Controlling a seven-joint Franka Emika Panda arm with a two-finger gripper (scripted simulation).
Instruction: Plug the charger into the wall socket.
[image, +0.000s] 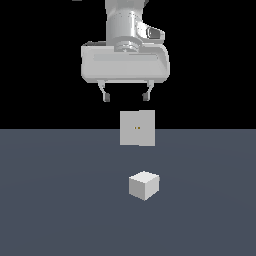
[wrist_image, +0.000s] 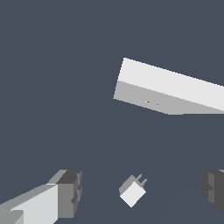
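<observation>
The fingers (image: 105, 93) hang spread wide apart with nothing between them, the gripper (image: 125, 95) poised high above the dark floor (image: 50, 200). Down on that floor sits the charger (image: 144, 185), a small white cube, well below the gripper and untouched. From the wrist view its two short prongs (wrist_image: 141, 178) show, pointing toward the wall socket (wrist_image: 153, 101). The socket hangs upright above the floor beyond the charger, clearly apart from it, with two tiny orange dots at the middle of its face.
</observation>
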